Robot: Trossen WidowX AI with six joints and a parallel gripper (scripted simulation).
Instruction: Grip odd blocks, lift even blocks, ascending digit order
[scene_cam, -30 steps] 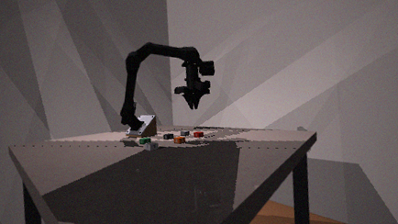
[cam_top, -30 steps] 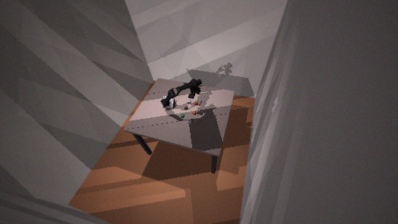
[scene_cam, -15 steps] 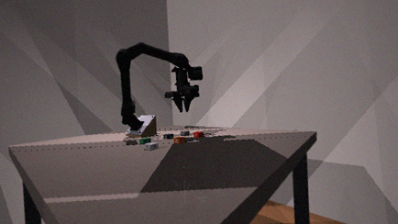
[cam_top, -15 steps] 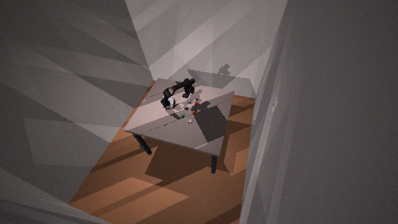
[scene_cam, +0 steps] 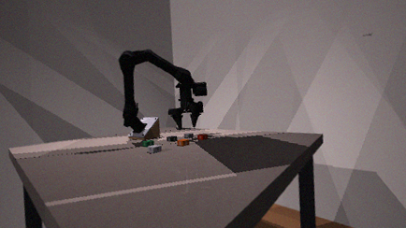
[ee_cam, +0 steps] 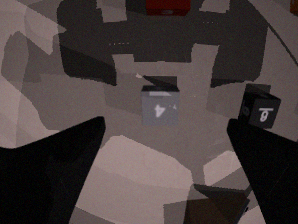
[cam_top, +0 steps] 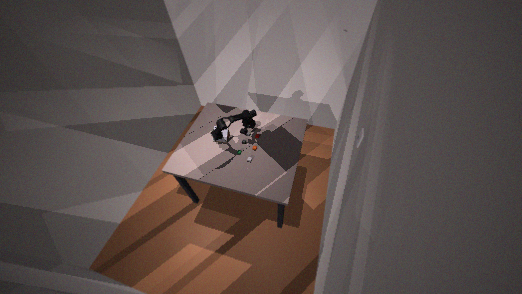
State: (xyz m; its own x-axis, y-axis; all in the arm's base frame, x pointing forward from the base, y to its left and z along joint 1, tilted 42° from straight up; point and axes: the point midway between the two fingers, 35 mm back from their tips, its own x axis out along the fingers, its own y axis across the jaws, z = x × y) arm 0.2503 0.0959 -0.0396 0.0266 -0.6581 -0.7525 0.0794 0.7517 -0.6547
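The grey block [ee_cam: 160, 109] [scene_cam: 188, 136] shows a 4. My gripper [ee_cam: 166, 124] [scene_cam: 186, 127] is wide open and empty above it, one finger to each side. The black block [ee_cam: 262, 109] [scene_cam: 171, 139] [cam_top: 244, 142] shows an underlined digit, 6 or 9, just beyond the right fingertip in the wrist view. The red block [ee_cam: 168, 7] [scene_cam: 202, 137] [cam_top: 258, 136] is cut off at that view's top; its digit is unreadable. The orange block [scene_cam: 183, 142] [cam_top: 255, 148], green block [scene_cam: 148, 143] [cam_top: 239, 152] and pale block [scene_cam: 154, 149] [cam_top: 249, 159] show no readable digits.
The blocks stand close together on the table [cam_top: 220, 175] [scene_cam: 137, 189], in front of the arm. A white and brown wedge-shaped object stands behind the green block in the exterior view. Dark shadows of the arm cross the tabletop. A brown object [ee_cam: 212, 207] shows at the wrist view's bottom.
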